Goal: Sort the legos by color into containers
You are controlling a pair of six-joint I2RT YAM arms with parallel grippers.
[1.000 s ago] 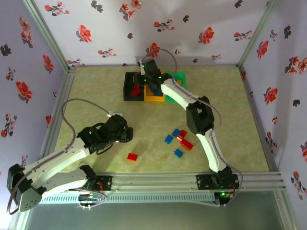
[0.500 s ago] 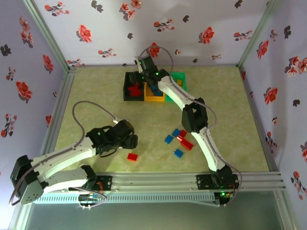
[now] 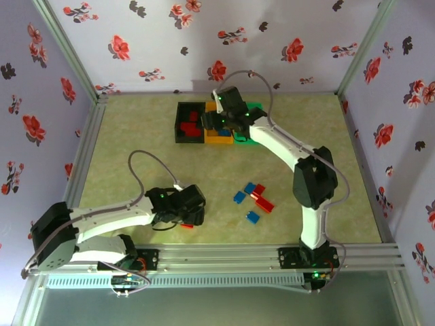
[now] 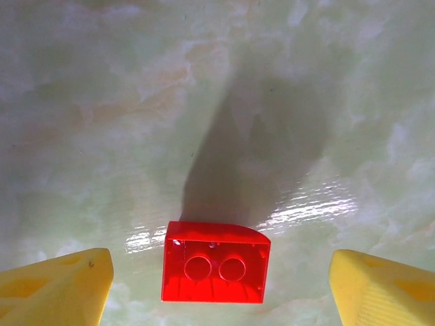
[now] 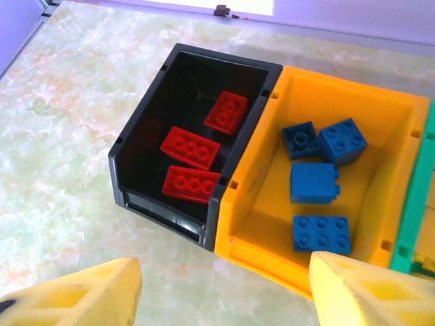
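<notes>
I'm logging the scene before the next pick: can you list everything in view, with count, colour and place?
black bin: one, black, far side of the table, left end of the row.
red bricks: three, red, inside the black bin.
orange bin: one, orange, middle of the row.
blue bricks: four, blue, inside the orange bin.
green bin: one, green, right end; yellow bricks partly visible inside.
loose bricks: three blue, two red, clustered on the near-right table.
lone red brick: one, red, on the near-left table, untouched.
left gripper: one, yellow fingers, open astride the lone red brick.
right gripper: one, yellow fingers, open, empty, by the black and orange bins.
</notes>
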